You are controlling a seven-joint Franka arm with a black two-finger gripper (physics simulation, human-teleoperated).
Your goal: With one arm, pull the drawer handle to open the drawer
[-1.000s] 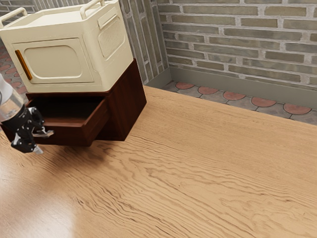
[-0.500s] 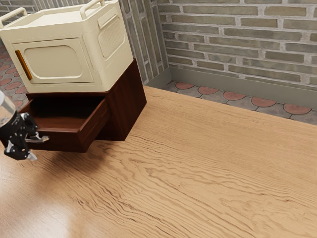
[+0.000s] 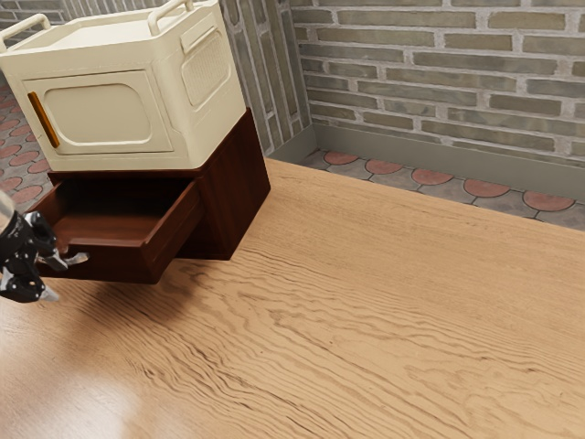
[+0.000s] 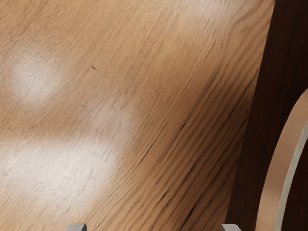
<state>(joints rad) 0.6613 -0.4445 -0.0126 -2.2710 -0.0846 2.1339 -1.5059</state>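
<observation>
In the exterior view, here I am at the exterior view's left, my gripper [image 3: 52, 279] down at the front of the dark wooden drawer [image 3: 119, 263], right by its metal handle [image 3: 77, 260]. And the drawer is out, a good look inside it, beneath the cabinet top! Its cabinet [image 3: 234, 187] sits on the wooden table [image 3: 366, 320], carrying a cream box [image 3: 101, 110] with an orange handle [image 3: 42, 119] on its door. Over on the far side, a brick wall [image 3: 439, 82] rises behind the tiled floor [image 3: 430, 178].

Now the wrist view: my fingers [image 4: 230, 227] are spread wide, bare tabletop seen between their tips. The curved handle runs close beside one of them, outside the gap, with the dark drawer front next to it.
</observation>
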